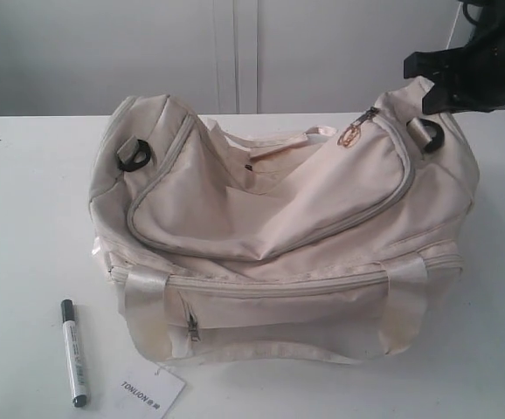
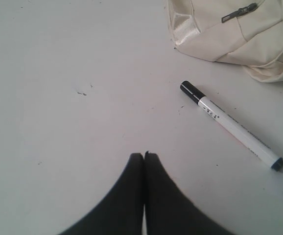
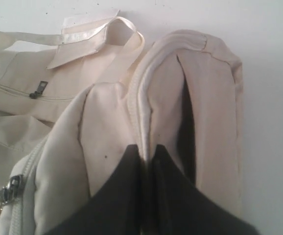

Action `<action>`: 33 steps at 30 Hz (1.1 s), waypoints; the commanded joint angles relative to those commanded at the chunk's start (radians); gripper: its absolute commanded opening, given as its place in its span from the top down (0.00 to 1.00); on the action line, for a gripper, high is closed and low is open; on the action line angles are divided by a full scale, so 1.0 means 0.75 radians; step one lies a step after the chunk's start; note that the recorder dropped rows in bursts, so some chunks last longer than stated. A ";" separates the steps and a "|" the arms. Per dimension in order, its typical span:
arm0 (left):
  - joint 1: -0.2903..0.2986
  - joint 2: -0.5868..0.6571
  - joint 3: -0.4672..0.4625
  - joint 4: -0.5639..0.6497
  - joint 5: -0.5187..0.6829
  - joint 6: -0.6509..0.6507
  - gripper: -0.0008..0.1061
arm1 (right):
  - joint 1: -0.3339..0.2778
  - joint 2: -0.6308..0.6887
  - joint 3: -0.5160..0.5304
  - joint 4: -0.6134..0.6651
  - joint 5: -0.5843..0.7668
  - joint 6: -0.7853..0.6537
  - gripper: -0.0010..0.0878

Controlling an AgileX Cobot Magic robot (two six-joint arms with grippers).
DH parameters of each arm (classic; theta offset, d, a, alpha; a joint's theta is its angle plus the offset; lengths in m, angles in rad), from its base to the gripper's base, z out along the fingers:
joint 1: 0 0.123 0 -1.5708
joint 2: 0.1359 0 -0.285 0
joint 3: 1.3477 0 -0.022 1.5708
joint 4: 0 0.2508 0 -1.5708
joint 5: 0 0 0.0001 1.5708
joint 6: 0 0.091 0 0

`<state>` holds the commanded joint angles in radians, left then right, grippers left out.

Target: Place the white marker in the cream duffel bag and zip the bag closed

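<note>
The cream duffel bag [image 1: 279, 227] lies in the middle of the white table, front pocket towards the camera. Its top zip slider [image 1: 363, 122] sits near the right end, and a dark gap shows behind the flap. My right gripper [image 1: 432, 78] is at the bag's far right end, shut on a raised fold of the bag's fabric [image 3: 144, 112] in the right wrist view [image 3: 146, 151]. The white marker [image 1: 74, 353] lies flat on the table left of the bag's front. My left gripper [image 2: 144, 154] is shut and empty above bare table, the marker [image 2: 232, 126] a short way off.
A white paper tag [image 1: 150, 393] with print lies at the front edge beside the marker. Black D-rings [image 1: 134, 155] [image 1: 433, 135] hang at both ends of the bag. A shiny webbing handle [image 3: 102, 36] lies folded on the bag's side.
</note>
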<state>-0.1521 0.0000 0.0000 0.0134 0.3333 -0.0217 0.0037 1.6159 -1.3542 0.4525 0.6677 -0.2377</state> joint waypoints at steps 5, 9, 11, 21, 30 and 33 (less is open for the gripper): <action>0.000 0.000 0.000 0.000 0.000 0.000 0.99 | 0.000 -0.016 0.000 0.000 0.000 0.000 0.99; 0.000 0.000 0.000 0.000 0.000 0.000 0.99 | 0.000 -0.011 0.000 -0.003 0.000 0.000 0.99; 0.000 0.000 0.000 0.000 0.000 0.000 0.99 | 0.000 -0.009 0.000 -0.003 -0.004 0.000 0.99; 0.000 0.000 0.000 0.000 0.000 0.000 0.99 | 0.000 -0.010 0.000 -0.003 -0.001 0.000 0.99; 0.000 0.000 0.000 0.005 0.000 0.008 0.99 | 0.000 -0.010 0.000 -0.003 -0.027 0.000 0.99; 0.000 0.000 0.000 0.015 -0.003 0.029 0.99 | 0.000 -0.010 0.000 -0.003 -0.027 0.000 0.99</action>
<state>-0.1521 0.0000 0.0000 0.0244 0.3312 0.0000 0.0037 1.6087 -1.3542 0.4506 0.6474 -0.2381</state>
